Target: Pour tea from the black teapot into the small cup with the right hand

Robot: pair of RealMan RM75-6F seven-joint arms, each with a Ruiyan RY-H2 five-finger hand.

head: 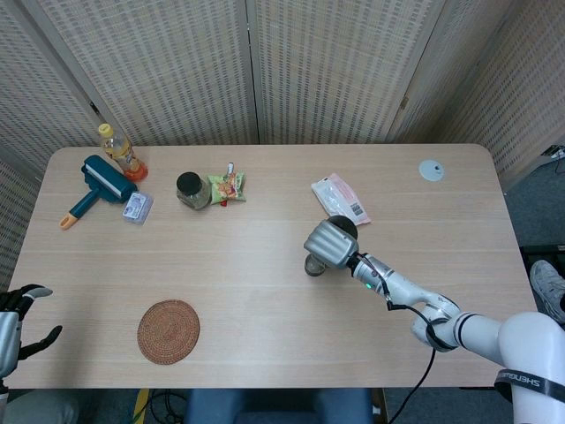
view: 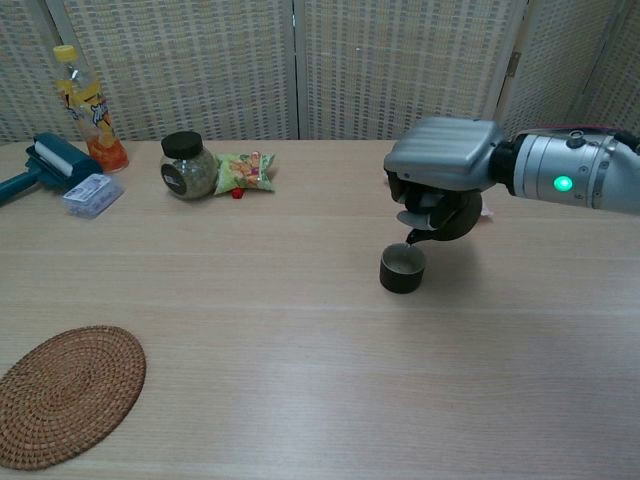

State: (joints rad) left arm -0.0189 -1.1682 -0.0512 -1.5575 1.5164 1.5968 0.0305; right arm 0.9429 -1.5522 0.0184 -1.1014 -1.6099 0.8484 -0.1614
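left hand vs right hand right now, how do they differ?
The right hand grips the black teapot, tilted over the small cup; the left hand holds nothing, fingers apart. The right hand is over mid-table; the left hand sits at the near left edge, only in the head view. Both are raised off the table.

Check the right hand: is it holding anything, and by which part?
The right hand holds the black teapot over the small dark cup, spout tipped toward it. The hand hides the exact place of the hold. The left hand holds nothing.
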